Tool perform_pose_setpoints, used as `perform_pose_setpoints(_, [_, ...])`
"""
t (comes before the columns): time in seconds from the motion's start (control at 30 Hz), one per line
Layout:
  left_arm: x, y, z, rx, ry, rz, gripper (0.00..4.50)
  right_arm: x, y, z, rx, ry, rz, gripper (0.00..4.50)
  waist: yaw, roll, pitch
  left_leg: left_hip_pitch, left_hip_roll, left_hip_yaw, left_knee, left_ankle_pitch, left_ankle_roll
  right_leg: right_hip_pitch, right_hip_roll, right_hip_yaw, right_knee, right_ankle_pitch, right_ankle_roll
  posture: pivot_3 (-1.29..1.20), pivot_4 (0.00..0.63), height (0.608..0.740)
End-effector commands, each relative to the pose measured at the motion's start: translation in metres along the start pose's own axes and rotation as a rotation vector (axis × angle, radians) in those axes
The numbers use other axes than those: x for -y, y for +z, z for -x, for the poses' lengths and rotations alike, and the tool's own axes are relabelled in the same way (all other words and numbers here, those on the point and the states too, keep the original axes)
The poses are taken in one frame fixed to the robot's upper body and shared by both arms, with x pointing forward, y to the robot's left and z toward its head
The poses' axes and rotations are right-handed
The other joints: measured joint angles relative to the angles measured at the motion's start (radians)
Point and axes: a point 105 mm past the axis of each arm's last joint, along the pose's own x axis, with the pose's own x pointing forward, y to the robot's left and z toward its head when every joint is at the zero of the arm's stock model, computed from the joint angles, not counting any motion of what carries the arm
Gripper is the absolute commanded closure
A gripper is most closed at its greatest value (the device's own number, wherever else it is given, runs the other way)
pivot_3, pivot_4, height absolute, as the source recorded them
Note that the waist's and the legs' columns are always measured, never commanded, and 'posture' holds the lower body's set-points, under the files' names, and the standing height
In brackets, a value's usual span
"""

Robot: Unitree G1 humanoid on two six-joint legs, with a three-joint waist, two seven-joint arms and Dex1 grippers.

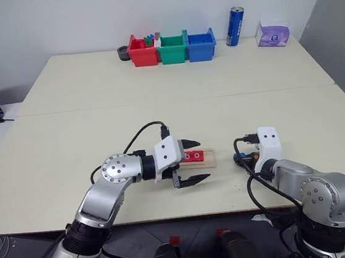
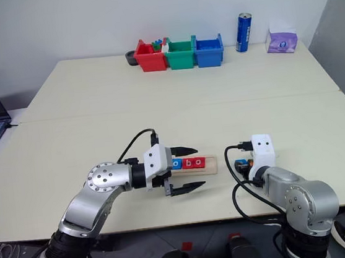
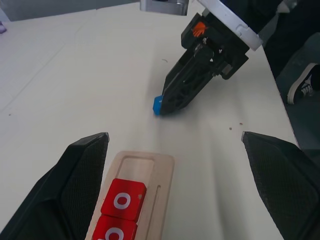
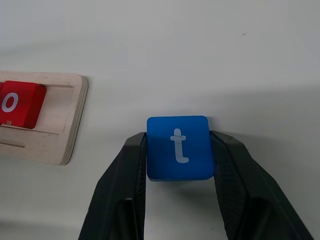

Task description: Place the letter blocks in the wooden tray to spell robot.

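Right wrist view shows the right pincer (image 4: pixel 180 150) pinching the blue "t" block (image 4: pixel 180 147) by two opposite edges, the letter facing up, the block just right of the wooden tray (image 4: pixel 45 120). To do this step well, I judge the block should be carried level and lowered squarely into the bare slot at the tray's right end, beside the red "o" block (image 4: pixel 17 104).

Largest first: the worktop (image 1: pixel 157 106) is smooth, matt cream. The tray is pale, fine-grained wood with rounded corners and a shallow groove. The left pincer (image 1: pixel 190 162) hovers spread wide at the tray's left end, its black pads textured. The blocks are glossy, flat squares with softened corners.
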Motion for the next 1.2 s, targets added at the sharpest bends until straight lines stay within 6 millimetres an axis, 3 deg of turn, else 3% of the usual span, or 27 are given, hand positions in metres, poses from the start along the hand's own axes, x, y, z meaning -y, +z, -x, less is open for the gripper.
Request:
perform_pose_setpoints(0.03, [-0.001,0.01,0.003,0.027,0.017,-0.024,0.0,-0.007,-0.002,0.002,-0.003,0.038,-0.019,2.04,0.0,0.0,0.0,0.0,0.0,0.0,0.0,0.0,0.0,0.0,0.0,0.0,0.0,0.0,0.0,0.0,0.15,0.74])
perform_pose_setpoints(0.23, [-0.007,0.008,0.005,0.023,0.029,-0.02,0.0,-0.018,0.031,0.006,0.093,0.115,0.014,0.03,0.0,0.0,0.0,0.0,0.0,0.0,0.0,0.0,0.0,-0.001,0.001,0.0,0.0,0.0,0.0,0.0,0.15,0.74])
perform_pose_setpoints(0.3, [-0.009,0.008,0.004,0.024,0.031,-0.021,0.0,-0.019,0.045,0.008,0.124,0.132,0.034,0.03,0.0,0.0,0.0,0.0,0.0,0.0,0.0,0.0,0.0,-0.001,0.001,0.0,0.0,0.0,0.0,0.0,0.15,0.74])
perform_pose_setpoints(0.4, [-0.015,0.009,0.006,0.027,0.037,-0.026,0.0,-0.014,0.091,0.019,0.244,0.164,0.264,0.03,0.0,0.001,0.002,-0.001,0.0,0.0,0.0,0.0,0.0,-0.001,0.001,0.0,0.0,0.0,0.0,0.0,0.15,0.74])
perform_pose_setpoints(0.47, [-0.017,0.009,0.009,0.027,0.036,-0.03,0.0,-0.022,0.105,0.027,0.316,0.287,0.392,0.03,0.003,0.001,0.002,-0.001,-0.001,0.001,0.0,0.0,0.0,-0.001,0.0,0.0,-0.001,0.0,0.0,0.0,0.15,0.74])
perform_pose_setpoints(0.57, [-0.017,0.009,0.011,0.034,0.028,-0.034,0.0,-0.031,0.099,0.035,0.347,0.484,0.549,0.03,0.002,0.0,0.002,-0.001,0.0,0.0,-0.001,0.0,0.001,0.0,0.001,-0.001,-0.003,-0.001,0.0,0.0,0.15,0.74])
perform_pose_setpoints(0.63, [-0.013,0.015,0.012,0.076,-0.007,-0.028,0.0,-0.026,0.072,0.038,0.298,0.629,0.687,0.03,0.004,0.0,0.002,-0.002,0.0,0.0,-0.002,-0.001,0.002,-0.001,0.001,-0.001,-0.003,-0.001,0.0,0.0,0.15,0.74])
perform_pose_setpoints(0.7, [-0.007,0.021,0.014,0.114,-0.051,-0.018,0.0,-0.017,0.047,0.038,0.233,0.742,0.699,0.03,0.006,-0.001,0.003,-0.002,0.0,-0.001,-0.002,-0.002,0.004,0.0,0.001,-0.002,-0.003,-0.003,0.001,0.0,0.15,0.74])
perform_pose_setpoints(0.87, [-0.007,0.024,0.016,0.125,-0.08,-0.03,0.0,0.001,0.028,0.021,0.187,0.776,0.779,0.03,-0.002,-0.002,0.004,-0.001,-0.001,0.002,0.0,-0.002,0.004,0.0,-0.001,0.001,-0.002,-0.002,0.001,0.0,0.15,0.74])
perform_pose_setpoints(1.2, [-0.012,0.019,0.017,0.102,-0.084,-0.048,0.0,0.016,0.017,-0.006,0.135,0.773,0.832,0.03,0.003,-0.002,0.004,0.001,0.0,0.001,0.001,-0.002,0.004,0.0,0.001,0.0,0.0,-0.002,0.0,0.0,0.15,0.74])
